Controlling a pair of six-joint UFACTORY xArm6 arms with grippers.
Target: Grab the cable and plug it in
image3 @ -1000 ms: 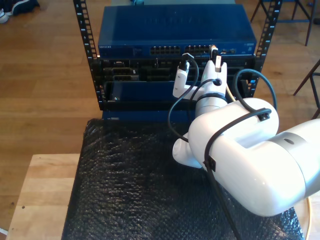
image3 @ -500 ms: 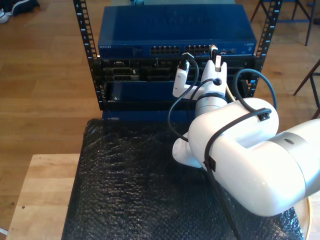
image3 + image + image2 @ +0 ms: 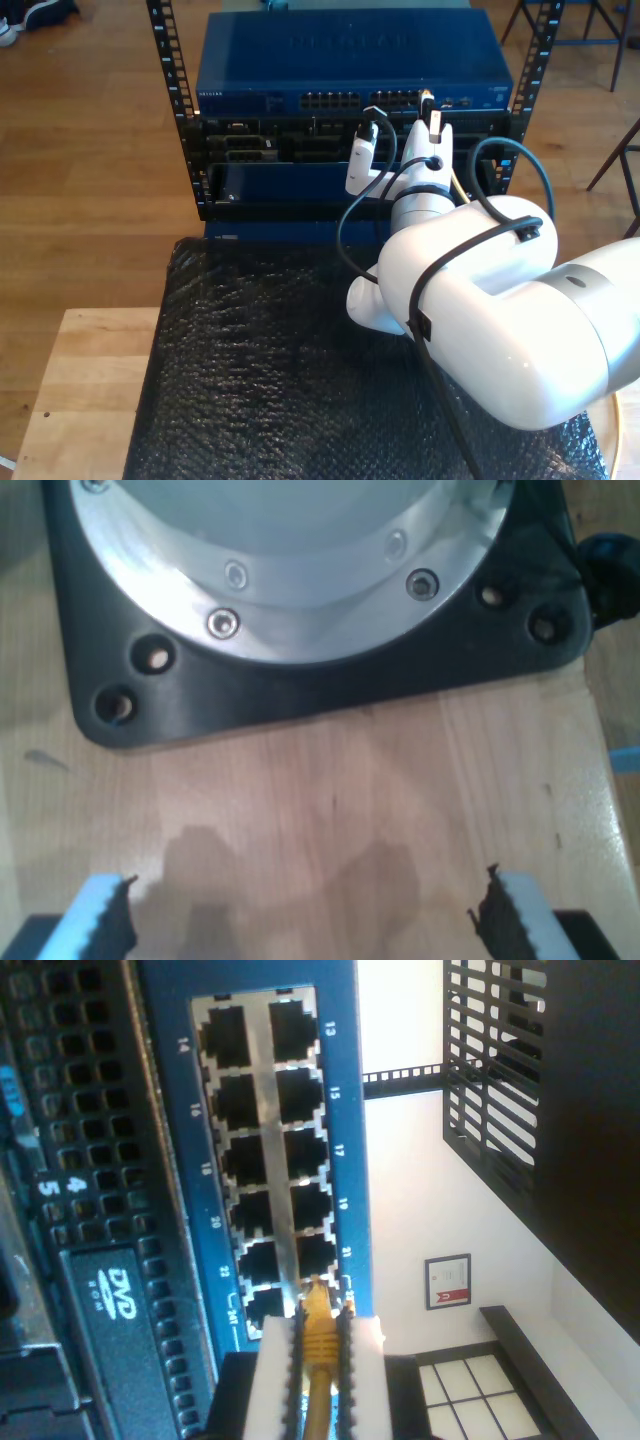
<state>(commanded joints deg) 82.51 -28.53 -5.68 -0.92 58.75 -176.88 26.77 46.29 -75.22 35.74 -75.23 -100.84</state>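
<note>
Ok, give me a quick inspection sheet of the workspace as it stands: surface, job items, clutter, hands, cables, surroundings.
Surface: black bubble-wrap mat over a wooden table.
Job's things: the cable with its plug tip at the bottom ports of the blue switch; whether it is seated I cannot tell.
Clutter: nothing seen.
Hands: my second hand shut on the cable; my first hand open over bare wood beside a black arm base.
Cables: black arm cable looping by the rack.
Surroundings: rack, wooden floor, chair legs.

Cable (image 3: pixel 319 1360) plug tip beyond finger pads
</note>
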